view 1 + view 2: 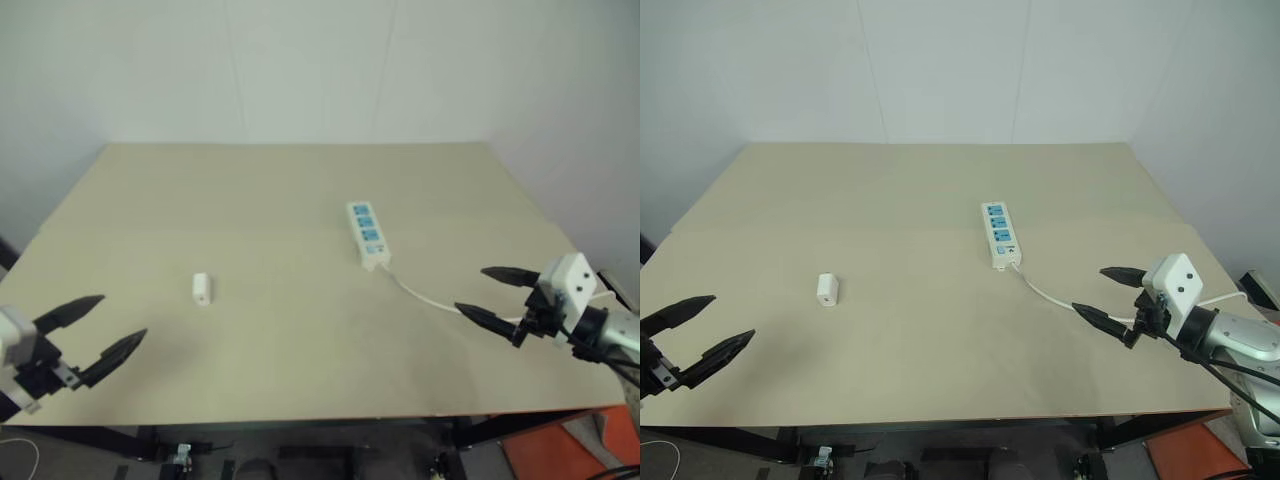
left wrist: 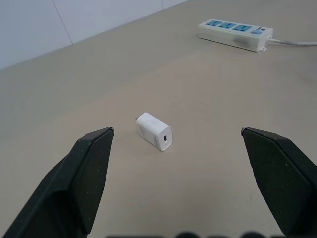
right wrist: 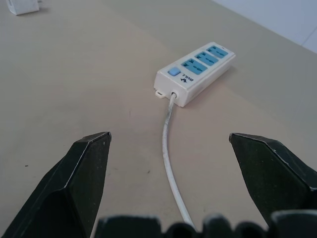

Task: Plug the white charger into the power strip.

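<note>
The white charger point(image 1: 202, 288) lies flat on the table point(image 1: 300, 180), toward its left edge, untouched. The power strip point(image 1: 368, 234) lies right of centre, its cord point(image 1: 425, 296) trailing toward the right edge. The left gripper point(image 1: 100, 330) and the right gripper point(image 1: 495, 295) hover over the near corners, fingers spread apart, empty.

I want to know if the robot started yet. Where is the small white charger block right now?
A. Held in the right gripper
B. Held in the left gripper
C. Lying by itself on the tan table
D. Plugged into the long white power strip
C: the small white charger block lies alone on the tan table, apart from the long white power strip with blue sockets and both open grippers.
</note>
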### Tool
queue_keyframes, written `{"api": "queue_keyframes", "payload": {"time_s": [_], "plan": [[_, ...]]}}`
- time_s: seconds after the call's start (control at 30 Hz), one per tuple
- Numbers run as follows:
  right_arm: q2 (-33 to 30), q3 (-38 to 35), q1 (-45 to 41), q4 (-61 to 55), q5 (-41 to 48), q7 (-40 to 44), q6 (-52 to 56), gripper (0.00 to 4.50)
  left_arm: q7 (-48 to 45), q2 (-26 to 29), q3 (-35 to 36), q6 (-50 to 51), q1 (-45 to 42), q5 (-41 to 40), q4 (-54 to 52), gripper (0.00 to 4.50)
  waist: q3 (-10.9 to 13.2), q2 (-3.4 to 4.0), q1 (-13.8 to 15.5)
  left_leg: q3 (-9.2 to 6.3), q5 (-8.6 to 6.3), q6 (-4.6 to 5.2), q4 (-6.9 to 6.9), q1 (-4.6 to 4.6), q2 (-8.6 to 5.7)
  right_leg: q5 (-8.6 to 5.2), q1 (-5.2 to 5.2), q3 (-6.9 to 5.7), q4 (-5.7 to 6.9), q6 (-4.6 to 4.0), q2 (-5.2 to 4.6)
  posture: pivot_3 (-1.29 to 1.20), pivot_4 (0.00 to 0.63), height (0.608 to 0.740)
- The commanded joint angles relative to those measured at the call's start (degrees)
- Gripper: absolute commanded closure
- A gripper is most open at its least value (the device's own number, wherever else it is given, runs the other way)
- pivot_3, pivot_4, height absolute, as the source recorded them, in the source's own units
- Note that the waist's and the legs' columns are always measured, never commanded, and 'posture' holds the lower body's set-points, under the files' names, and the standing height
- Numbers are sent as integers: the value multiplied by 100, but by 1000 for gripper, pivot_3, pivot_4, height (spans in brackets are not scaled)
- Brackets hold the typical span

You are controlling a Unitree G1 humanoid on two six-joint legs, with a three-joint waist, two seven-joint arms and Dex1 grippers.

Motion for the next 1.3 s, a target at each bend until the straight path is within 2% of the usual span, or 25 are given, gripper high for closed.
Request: {"api": "queue_keyframes", "payload": {"time_s": [0.03,0.37,0.6,0.7,0.87,0.97,1.3], "plan": [[37,2,-94,-118,16,-40,27,14,42,87,30,-105,-6,-43,-133,0,0,0,0,0,0,0,0,0,0,0,0,0,0,0,0,0,150,740],[236,362,-407,33,-214,-245,48,14,90,97,-10,-89,-20,-67,-186,0,0,0,-5,1,0,0,0,0,0,1,1,0,0,2,0,0,150,740],[1257,1518,-1349,354,-1029,-1451,796,14,206,116,-280,-107,-221,-1,-155,0,0,1,-16,0,0,0,-1,2,6,10,-3,2,2,-6,7,0,150,740],[1629,1743,-1656,582,-1306,-1928,1067,14,242,106,-354,-115,-264,-8,-167,0,0,1,-12,0,0,0,-1,-13,5,12,-11,1,-1,-7,6,0,150,740],[2355,2009,-2515,1611,-1793,-2849,1686,14,324,40,-545,-149,-335,4,-222,0,0,1,-11,-1,1,0,0,-15,4,25,-13,0,-3,-15,5,0,150,740],[2459,2116,-2744,1965,-1894,-2811,1731,614,376,15,-613,-162,-347,-1,-256,0,0,2,5,-2,1,0,0,-16,5,25,-12,-2,-3,-15,6,0,150,740],[2510,2232,-2867,2178,-2009,-2583,1624,4202,377,2,-564,-182,-227,-46,-324,0,0,2,-16,-1,1,0,0,-14,6,32,-11,-2,-5,-22,6,0,150,740]]}}
